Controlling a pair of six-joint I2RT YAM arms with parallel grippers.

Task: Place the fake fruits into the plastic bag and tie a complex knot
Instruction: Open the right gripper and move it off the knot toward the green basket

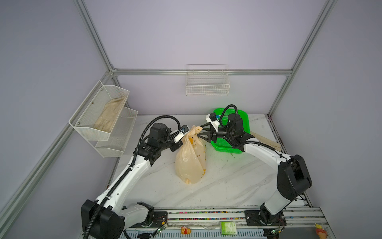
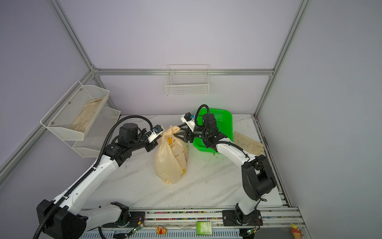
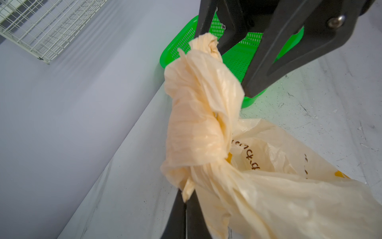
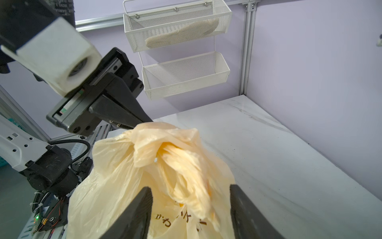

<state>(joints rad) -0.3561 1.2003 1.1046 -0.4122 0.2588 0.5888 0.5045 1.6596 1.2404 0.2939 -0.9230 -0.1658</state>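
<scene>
Mid-frame: left gripper (image 4: pixel 147 122) clamped on strap of knot (image 3: pixel 198 128); right gripper (image 1: pixel 199 131) spread astride knot (nothing pinched). Risk: off-centre closing misses strap, knot loosens.

This is looking like a robotics lab cell — aluminium posts (image 1: pixel 94 35) are framing plain lilac wall panels (image 1: pixel 196 31), and two robot arms (image 1: pixel 128 178) are sitting bolted to a rail (image 1: pixel 206 216) along a marble-patterned tabletop (image 1: pixel 227 182).
</scene>
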